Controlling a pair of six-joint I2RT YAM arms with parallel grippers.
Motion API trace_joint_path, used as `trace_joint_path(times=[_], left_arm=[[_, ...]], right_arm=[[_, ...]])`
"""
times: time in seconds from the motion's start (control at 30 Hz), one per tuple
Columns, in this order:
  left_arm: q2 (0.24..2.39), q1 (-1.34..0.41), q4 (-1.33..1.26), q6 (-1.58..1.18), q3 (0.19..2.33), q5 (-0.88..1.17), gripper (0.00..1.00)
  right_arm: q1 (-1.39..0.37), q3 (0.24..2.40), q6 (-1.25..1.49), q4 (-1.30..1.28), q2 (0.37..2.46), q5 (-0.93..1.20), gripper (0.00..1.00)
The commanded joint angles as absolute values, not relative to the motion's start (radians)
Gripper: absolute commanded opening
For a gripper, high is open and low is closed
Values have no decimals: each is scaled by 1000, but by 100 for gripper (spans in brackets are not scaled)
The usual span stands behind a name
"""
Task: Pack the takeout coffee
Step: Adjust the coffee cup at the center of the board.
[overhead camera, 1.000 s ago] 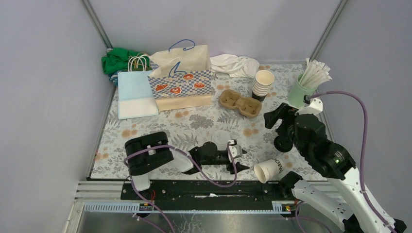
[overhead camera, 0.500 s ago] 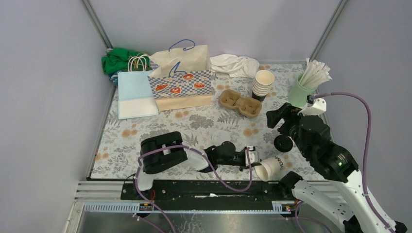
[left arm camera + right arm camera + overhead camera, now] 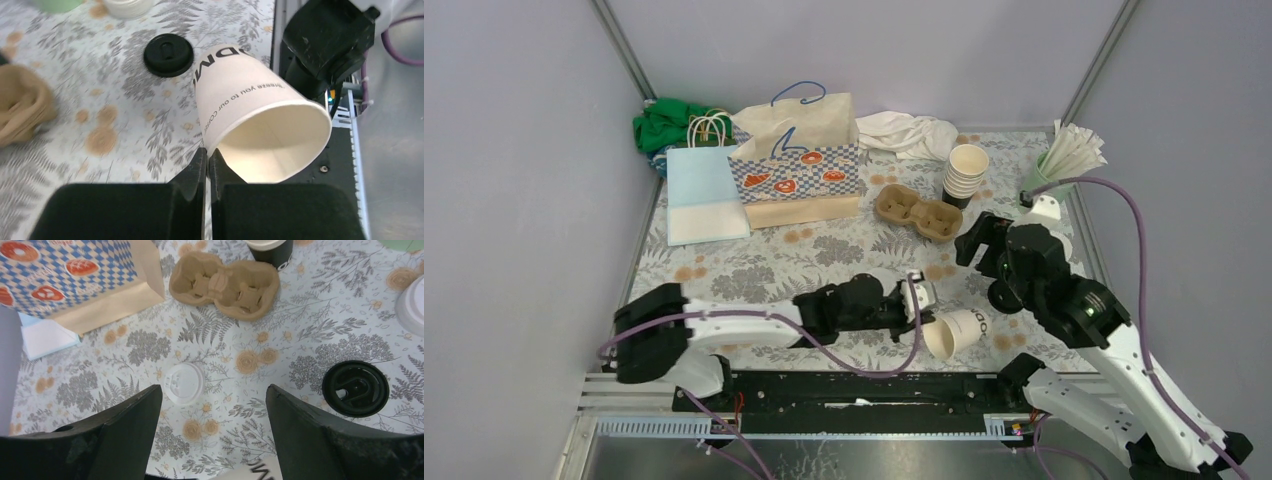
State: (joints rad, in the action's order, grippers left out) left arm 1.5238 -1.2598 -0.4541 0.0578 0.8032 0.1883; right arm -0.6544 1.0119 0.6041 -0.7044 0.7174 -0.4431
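The left jaws are pressed together on one thin strip of rim of the takeout coffee cup (image 3: pixel 260 120), one finger inside the mouth and one outside. The cup is tipped on its side, on the arms' side of the brown cup carrier (image 3: pixel 917 212) and a little to its right, at the near edge of the bench (image 3: pixel 824 255). Whether its wall rests on the bench cannot be told. A grip that narrow is likely to let the cup pivot or slip as it is turned upright, and too hard a squeeze could crease the paper. If dropped here, it could roll off the edge. The right jaws stand spread wide and hold nothing. They hang over the bench just right of the carrier, above a white lid (image 3: pixel 184 383) and a black lid (image 3: pixel 355 388). The two arms work close together, so a careless swing could knock the cup loose.

Far left of the carrier stands a pale blue bag (image 3: pixel 704 190), then a checked paper bag (image 3: pixel 799 165); their insides are hidden. Both wells of the carrier are empty. The held cup is empty too. Just right of the carrier a stack of cups (image 3: pixel 965 172) shows an empty top cup. Furthest right, a mint-green tumbler (image 3: pixel 1036 193) holds white wrapped straws (image 3: pixel 1072 150).
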Motion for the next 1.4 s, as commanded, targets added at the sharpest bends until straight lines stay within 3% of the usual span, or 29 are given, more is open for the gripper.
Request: trace_joint_path(times=[0.0,0.23,0.37,0.43,0.53,0.6,0.73,1.07,1.37], left_arm=[[1348,-1262,-3,-108,856,-38,0],[1164,-1224,517,-402,1001,-244,0],[1022,-1066,692,-520,1033,-187,0],[981,-948,719,-546,1033,-91,0],[983,-812,766,-558,1038,29,0],[1009,-760,794,-559,1043,79,0],[1040,-682,811,-542,1045,103,0],[1171,-442,827,-477,1040,264,2],[1281,-375,815,-459,1046,352,10]], right_arm=[[-659,987,589,-653,807,-368,83],[-658,954,577,-536,968,-232,89],[-668,982,573,-533,1136,-138,96],[-709,991,566,-524,1218,-143,94],[-748,975,561,-468,1307,-143,81],[-752,956,555,-416,1342,-124,79],[-785,973,516,-380,1424,-110,99],[-870,1022,423,-328,1587,-190,100],[-870,1080,338,-333,1674,-217,100]])
